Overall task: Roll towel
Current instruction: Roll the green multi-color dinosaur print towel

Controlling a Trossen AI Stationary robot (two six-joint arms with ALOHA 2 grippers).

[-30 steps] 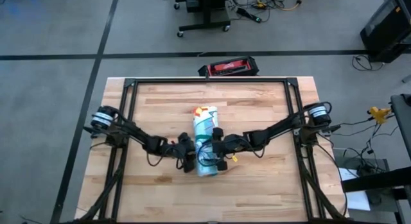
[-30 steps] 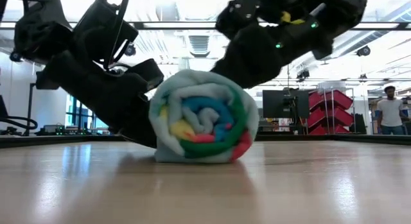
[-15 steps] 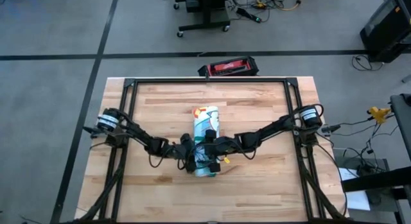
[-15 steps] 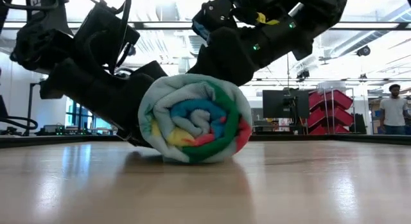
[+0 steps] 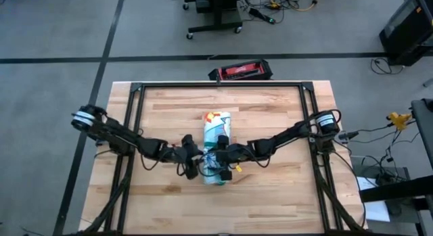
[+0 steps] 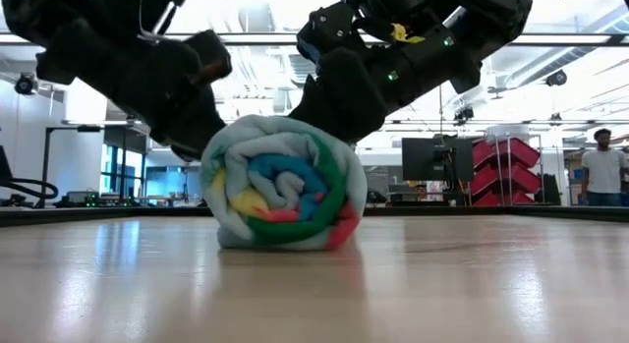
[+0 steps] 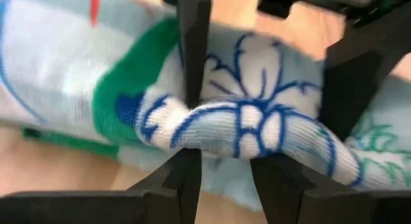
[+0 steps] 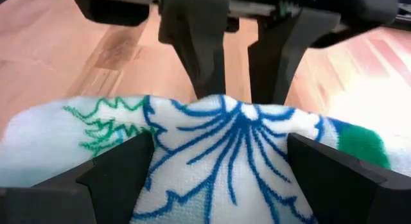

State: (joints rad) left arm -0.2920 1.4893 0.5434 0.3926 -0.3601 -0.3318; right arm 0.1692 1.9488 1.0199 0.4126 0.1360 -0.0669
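On towel (image 5: 216,145), left pincer (image 5: 200,166) part open

The high camera looked straight down on the whole table (image 5: 270,121). The low one sat at tabletop level, facing the room. Both wrist cameras pressed close on the towel (image 5: 216,138), which all views shared.
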